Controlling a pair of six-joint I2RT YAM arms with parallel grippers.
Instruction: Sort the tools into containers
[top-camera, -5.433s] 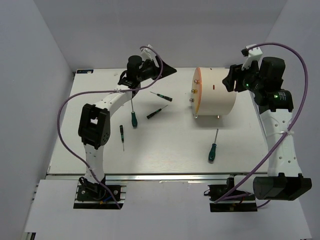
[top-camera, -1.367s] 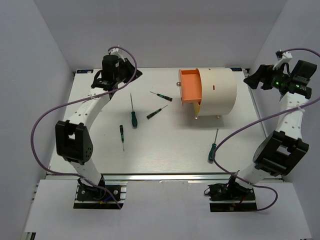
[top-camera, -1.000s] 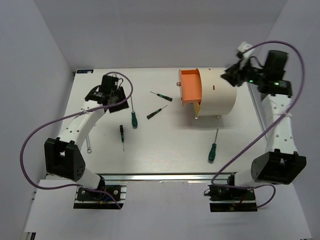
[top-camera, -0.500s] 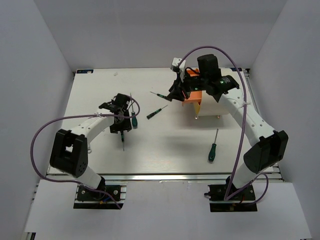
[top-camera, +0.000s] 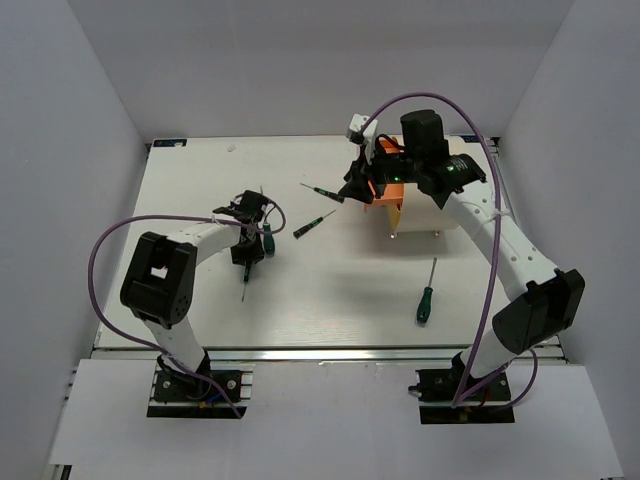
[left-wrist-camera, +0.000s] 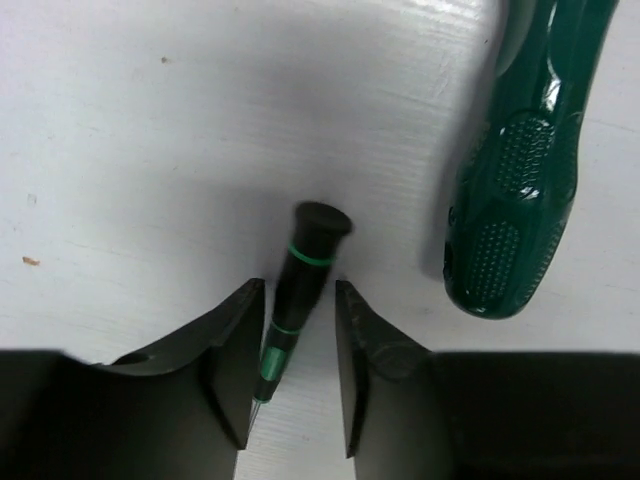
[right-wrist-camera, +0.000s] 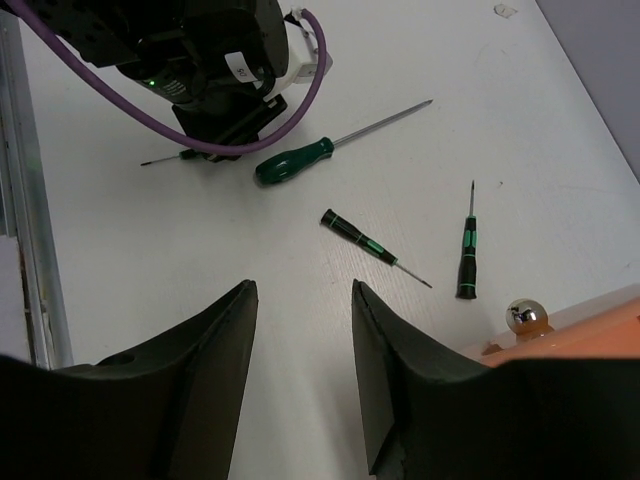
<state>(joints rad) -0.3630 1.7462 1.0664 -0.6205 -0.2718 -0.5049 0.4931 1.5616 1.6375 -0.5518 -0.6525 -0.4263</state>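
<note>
My left gripper (left-wrist-camera: 298, 287) is down on the table, open, its jaws either side of a small black-and-green screwdriver (left-wrist-camera: 305, 265). The handle rests against the left finger, with a gap to the right finger. A big green-handled screwdriver (left-wrist-camera: 520, 200) lies just beside it. In the top view the left gripper (top-camera: 246, 250) sits left of centre. My right gripper (right-wrist-camera: 301, 287) hangs open and empty above the table, in front of the pulled-out orange drawer (top-camera: 381, 180) of the white drum (top-camera: 445, 200). Two small screwdrivers (right-wrist-camera: 360, 240) (right-wrist-camera: 467, 255) lie below it.
Another green screwdriver (top-camera: 426, 297) lies alone near the front right. The drawer's silver knob (right-wrist-camera: 525, 317) shows at the right wrist view's lower right. The left arm's wrist (right-wrist-camera: 220, 70) and purple cable are close to the big screwdriver (right-wrist-camera: 295, 162).
The orange drawer has come out of the drum. My right arm swung from the back right to the drawer's front. My left gripper dropped from the back centre onto the small screwdriver.
</note>
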